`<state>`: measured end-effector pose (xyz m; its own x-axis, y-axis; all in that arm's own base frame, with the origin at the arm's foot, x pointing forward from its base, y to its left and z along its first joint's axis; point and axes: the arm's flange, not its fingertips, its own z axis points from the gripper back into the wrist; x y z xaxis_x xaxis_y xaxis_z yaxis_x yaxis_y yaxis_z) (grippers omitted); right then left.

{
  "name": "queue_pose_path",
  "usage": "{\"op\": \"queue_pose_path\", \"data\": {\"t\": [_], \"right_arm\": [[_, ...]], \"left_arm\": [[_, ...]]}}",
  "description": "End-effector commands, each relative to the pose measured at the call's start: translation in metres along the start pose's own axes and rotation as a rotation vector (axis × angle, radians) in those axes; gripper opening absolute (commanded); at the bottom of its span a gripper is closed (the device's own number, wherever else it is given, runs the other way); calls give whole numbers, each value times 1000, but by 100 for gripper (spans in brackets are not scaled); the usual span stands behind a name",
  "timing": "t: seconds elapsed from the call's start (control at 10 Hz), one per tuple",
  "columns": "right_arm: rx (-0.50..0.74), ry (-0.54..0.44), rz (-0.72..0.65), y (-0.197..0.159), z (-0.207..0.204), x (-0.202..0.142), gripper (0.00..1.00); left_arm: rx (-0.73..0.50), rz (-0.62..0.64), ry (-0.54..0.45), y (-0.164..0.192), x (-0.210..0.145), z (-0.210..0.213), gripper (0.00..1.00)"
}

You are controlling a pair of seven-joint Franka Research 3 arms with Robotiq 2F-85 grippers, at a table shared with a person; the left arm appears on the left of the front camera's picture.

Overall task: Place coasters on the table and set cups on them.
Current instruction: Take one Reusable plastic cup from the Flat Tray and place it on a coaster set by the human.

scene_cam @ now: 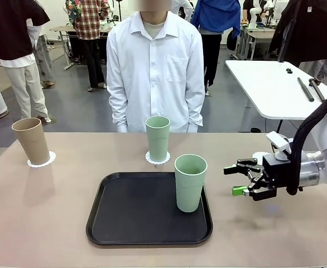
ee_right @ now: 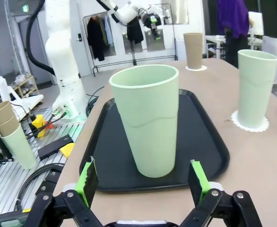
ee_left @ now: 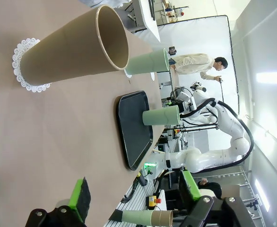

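A tan cup (scene_cam: 32, 140) stands on a lacy white coaster (scene_cam: 41, 161) at the far left of the table (scene_cam: 52, 223). One mint cup (scene_cam: 157, 138) stands on a second coaster (scene_cam: 158, 159) at the far middle. Another mint cup (scene_cam: 190, 182) stands on the black tray (scene_cam: 124, 218), at its right side. My right gripper (scene_cam: 233, 180) hovers open just right of that cup, pointing at it; in the right wrist view the cup (ee_right: 148, 120) sits ahead of the open gripper (ee_right: 143, 182). My left gripper (ee_left: 134, 194) is open and holds nothing, with the tan cup (ee_left: 77, 47) close by.
A person in a white shirt (scene_cam: 155, 67) stands at the table's far edge, behind the middle cup. A white-topped table with dark tools (scene_cam: 275, 84) stands at the back right. Spare stacked cups (ee_right: 11, 132) sit off the table beside the robot's base.
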<state>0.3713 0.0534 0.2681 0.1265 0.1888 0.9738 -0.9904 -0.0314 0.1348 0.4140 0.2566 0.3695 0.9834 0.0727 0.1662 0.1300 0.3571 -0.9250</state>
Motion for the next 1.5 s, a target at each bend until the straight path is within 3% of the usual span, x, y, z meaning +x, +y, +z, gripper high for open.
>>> {"op": "queue_pose_path", "data": {"t": [0.0,0.6,1.4], "right_arm": [[9,-24,25,-6,-20,-3,100],[61,-52,43,-19,-49,-3,100],[92,-7,35,-34,-80,-10,100]], "left_arm": [[1,3,-8,-1,0,1,100],[1,3,-8,-1,0,1,100],[1,3,-8,-1,0,1,100]]}}
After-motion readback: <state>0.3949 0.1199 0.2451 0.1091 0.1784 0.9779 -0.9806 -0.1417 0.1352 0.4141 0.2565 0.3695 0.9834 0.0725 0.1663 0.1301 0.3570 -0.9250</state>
